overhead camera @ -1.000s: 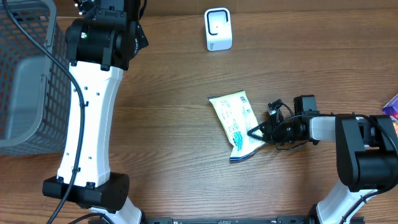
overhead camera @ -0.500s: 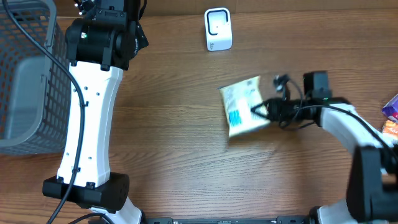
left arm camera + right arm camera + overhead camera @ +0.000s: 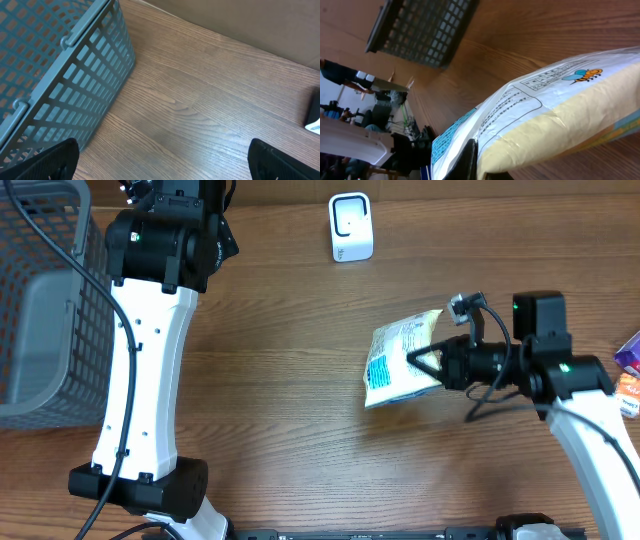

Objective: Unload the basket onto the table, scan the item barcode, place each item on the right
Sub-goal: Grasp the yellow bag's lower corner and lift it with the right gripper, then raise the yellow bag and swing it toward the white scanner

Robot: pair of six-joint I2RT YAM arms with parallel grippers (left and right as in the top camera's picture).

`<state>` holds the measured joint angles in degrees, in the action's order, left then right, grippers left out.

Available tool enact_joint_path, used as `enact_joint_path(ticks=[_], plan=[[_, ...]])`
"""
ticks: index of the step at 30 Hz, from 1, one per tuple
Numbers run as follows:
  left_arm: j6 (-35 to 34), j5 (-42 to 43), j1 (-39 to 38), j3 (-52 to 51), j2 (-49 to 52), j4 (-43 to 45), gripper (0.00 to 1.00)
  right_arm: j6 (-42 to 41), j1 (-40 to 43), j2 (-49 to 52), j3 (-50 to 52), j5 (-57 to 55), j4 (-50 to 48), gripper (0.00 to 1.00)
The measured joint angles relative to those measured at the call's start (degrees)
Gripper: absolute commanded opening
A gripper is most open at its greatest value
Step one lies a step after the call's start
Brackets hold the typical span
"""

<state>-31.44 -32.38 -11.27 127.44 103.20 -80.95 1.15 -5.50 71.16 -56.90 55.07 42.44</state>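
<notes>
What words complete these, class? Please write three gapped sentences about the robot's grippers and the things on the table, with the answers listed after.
1. The right gripper is ____ on the packet.
2. The left gripper stands ____, with nothing between its fingers.
3. The grey mesh basket sits on the table beside the ____ arm.

Missing words: shut; open; left.

Legend: 1 grey mesh basket (image 3: 50,240) is sitting at 9 o'clock on the wooden table (image 3: 280,400); colourful packets (image 3: 630,358) are lying at 3 o'clock, partly cropped.
</notes>
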Motion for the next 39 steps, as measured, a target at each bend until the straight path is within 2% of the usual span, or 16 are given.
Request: enact_joint_path(ticks=[8, 14, 28, 39], plan=[[0.0, 0.0, 0.0, 0.0, 0.0, 0.0, 1.0, 0.0, -0.5, -10.0, 0.0, 0.0, 5.2, 0.04], [0.0, 0.0, 0.0, 0.0, 0.0, 0.0, 1.0, 0.0, -0.7, -13.7, 0.0, 0.1, 9.2, 0.04], [0.0, 0.0, 0.0, 0.0, 0.0, 0.0, 1.0, 0.6, -5.0, -15.8, 0.0, 0.5, 8.5, 0.04], [0.0, 0.0, 0.0, 0.0, 0.0, 0.0, 1.0, 4.0, -5.1, -15.8, 0.0, 0.5, 6.5, 0.04]])
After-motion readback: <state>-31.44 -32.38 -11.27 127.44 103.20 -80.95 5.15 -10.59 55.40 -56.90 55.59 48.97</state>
